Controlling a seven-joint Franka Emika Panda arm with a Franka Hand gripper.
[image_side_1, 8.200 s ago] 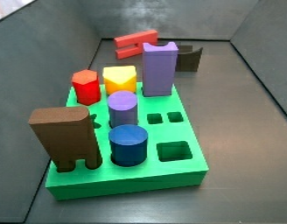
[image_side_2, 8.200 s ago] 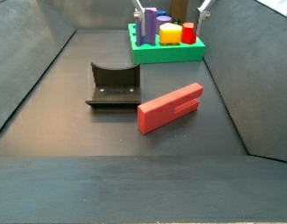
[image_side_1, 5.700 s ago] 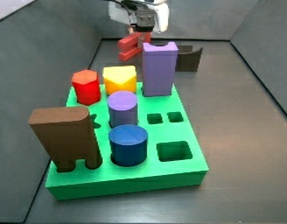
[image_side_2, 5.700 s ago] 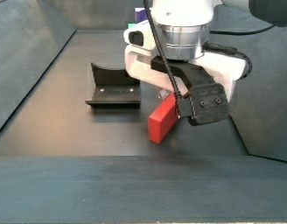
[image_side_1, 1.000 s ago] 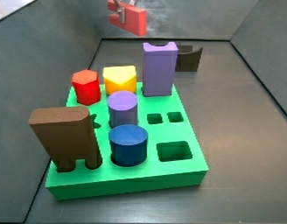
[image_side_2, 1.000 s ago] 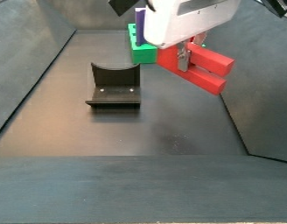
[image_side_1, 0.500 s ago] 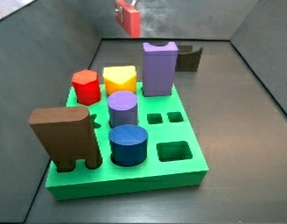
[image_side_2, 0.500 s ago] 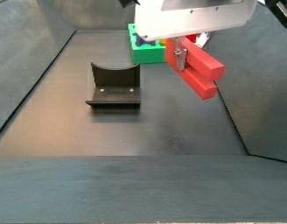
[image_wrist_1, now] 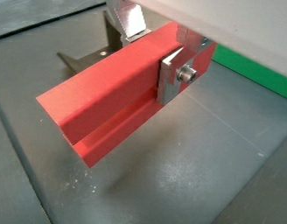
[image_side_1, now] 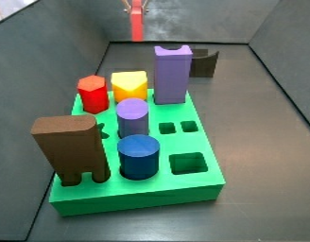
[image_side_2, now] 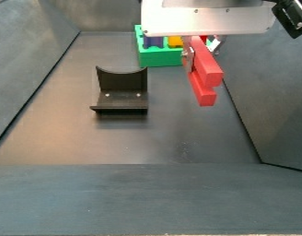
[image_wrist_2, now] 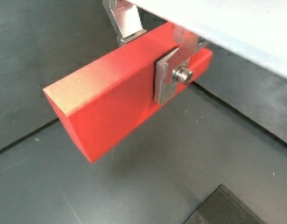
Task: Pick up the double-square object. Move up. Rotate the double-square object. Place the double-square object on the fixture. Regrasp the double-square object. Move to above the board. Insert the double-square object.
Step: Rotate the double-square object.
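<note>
My gripper (image_wrist_1: 154, 48) is shut on the salmon double-square object (image_wrist_1: 105, 103) and holds it in the air, clear of the floor. The flat silver fingers (image_wrist_2: 170, 72) clamp its two broad faces in both wrist views. In a side view the double-square object (image_side_2: 204, 74) hangs edge-on below the wrist, to the right of the dark fixture (image_side_2: 121, 89) and in front of the green board (image_side_2: 162, 53). In a side view it (image_side_1: 135, 16) shows as a thin red strip high above the far end of the board (image_side_1: 132, 142). The fixture (image_side_1: 206, 62) stands behind the purple block.
On the board stand a tall purple block (image_side_1: 172, 74), a yellow block (image_side_1: 129, 86), a red hexagonal peg (image_side_1: 94, 93), a purple cylinder (image_side_1: 132, 119), a blue cylinder (image_side_1: 139, 156) and a big brown notched block (image_side_1: 71, 147). Dark walls enclose the floor.
The double-square object has kept turning in my shut gripper. It now faces a side view edge-on and hangs near level. It stays at about the same height.
</note>
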